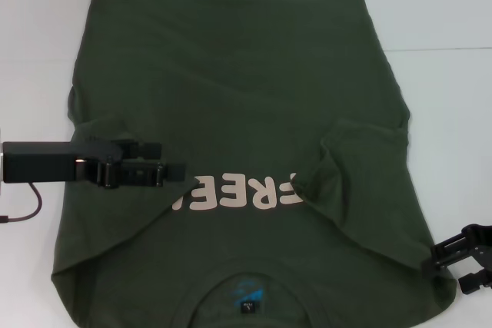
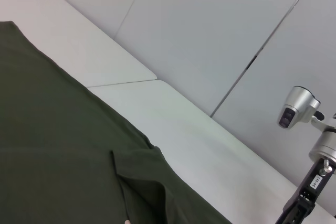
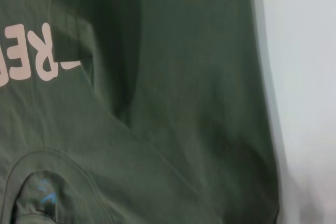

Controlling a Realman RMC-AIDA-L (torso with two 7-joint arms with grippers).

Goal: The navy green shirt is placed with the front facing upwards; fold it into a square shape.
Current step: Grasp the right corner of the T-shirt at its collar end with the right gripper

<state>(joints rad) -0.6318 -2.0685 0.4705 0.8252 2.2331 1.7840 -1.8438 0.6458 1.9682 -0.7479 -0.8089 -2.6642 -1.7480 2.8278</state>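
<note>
Green shirt (image 1: 231, 90) lies flat on the white table (image 1: 446, 97), both sleeves folded in over the pink lettering (image 1: 242, 193). Left gripper (image 1: 173, 168) hovers open over the shirt mid-left; right gripper (image 1: 465, 263), lower right, open.

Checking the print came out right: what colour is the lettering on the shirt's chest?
Pale pink lettering on the dark olive-green shirt, clearest in the head view.
</note>
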